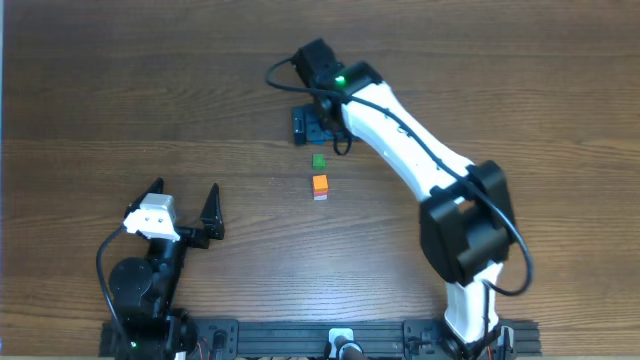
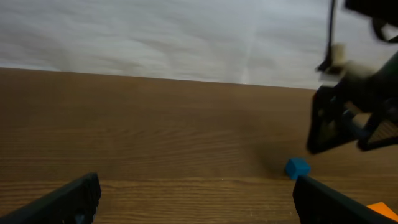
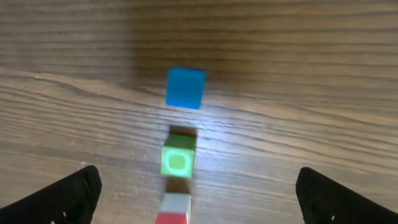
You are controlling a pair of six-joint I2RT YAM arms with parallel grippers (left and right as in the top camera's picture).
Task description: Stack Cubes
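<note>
From the top view, my left gripper (image 1: 186, 190) sits low on the left side of the bench (image 1: 100, 80), its fingers spread wide with nothing between them. My right arm reaches up and across the middle, and the right gripper (image 1: 322, 128) is near the blue cube (image 1: 299, 124), which shows at the gripper's left side. Just below it lies the green cube (image 1: 319, 160), and below that the orange cube (image 1: 320, 183), with a pale sliver along its lower edge. The three cubes form a rough line and sit apart from each other. All of them are well away from the left gripper.

In the left wrist view, my left gripper (image 2: 196, 186) is wide open and holds nothing, with only bare bench between its fingers. The blue cube (image 2: 297, 167) rests on the bench farther off. The right gripper (image 2: 354, 112) hangs above and beside it, blurred. A corner of the orange cube (image 2: 382, 210) shows at the frame edge.

In the right wrist view, my right gripper (image 3: 199, 186) is fully open and grips nothing. The blue cube (image 3: 185, 87) lies flat on the bench, with the green cube (image 3: 178, 160) close beside it but not touching. Beyond the green cube, a cube with a pale top and a red face (image 3: 173, 208) is cut off by the frame edge. It is the orange one.
</note>
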